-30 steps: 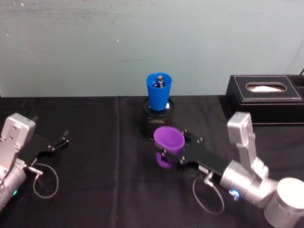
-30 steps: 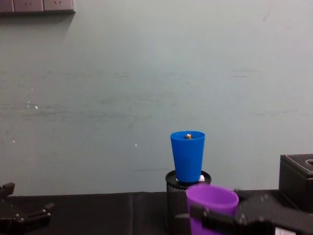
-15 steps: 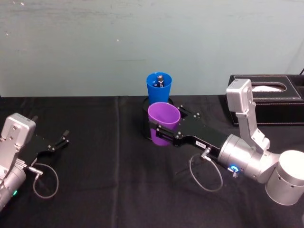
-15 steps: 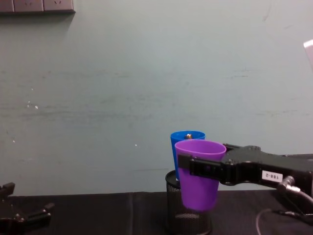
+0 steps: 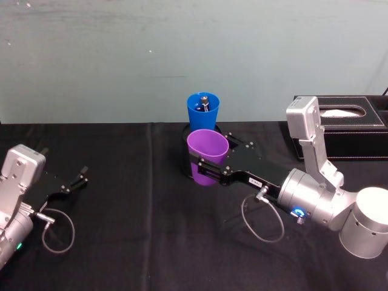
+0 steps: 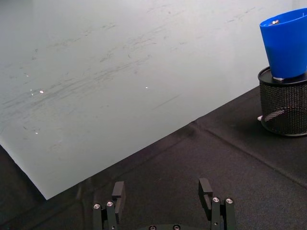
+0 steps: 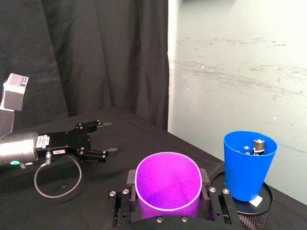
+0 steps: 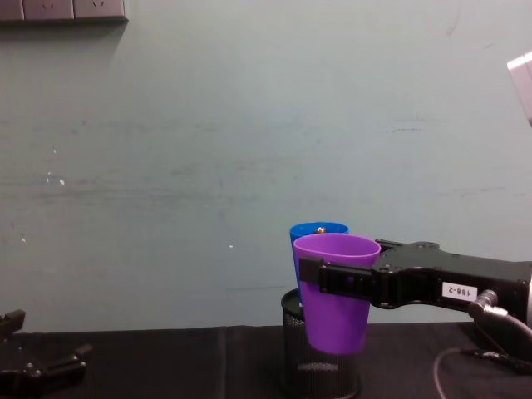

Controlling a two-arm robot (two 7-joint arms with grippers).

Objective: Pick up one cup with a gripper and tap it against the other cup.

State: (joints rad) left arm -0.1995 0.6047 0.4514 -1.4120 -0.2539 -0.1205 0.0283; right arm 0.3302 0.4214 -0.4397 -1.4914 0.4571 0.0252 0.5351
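My right gripper (image 5: pixel 209 160) is shut on the purple cup (image 5: pixel 207 155), a finger on each side of it, holding it upright above the table. The blue cup (image 5: pixel 202 111) stands on a black mesh holder (image 5: pixel 185 154) just behind it. From the chest the purple cup (image 8: pixel 335 291) covers most of the blue cup (image 8: pixel 319 228), with the rims at nearly the same height. The right wrist view shows a small gap between the purple cup (image 7: pixel 168 184) and the blue cup (image 7: pixel 248 165). My left gripper (image 5: pixel 77 179) is held open just above the table at the far left.
A black tissue box (image 5: pixel 339 124) sits at the back right, behind my right arm. A small metal object (image 7: pixel 258 143) lies inside the blue cup. Cable loops hang from both wrists over the black cloth. The wall stands close behind the mesh holder (image 6: pixel 284 108).
My right gripper has lifted the purple cup off the table and carried it back toward the blue cup, closing most of the gap. The left arm has not moved.
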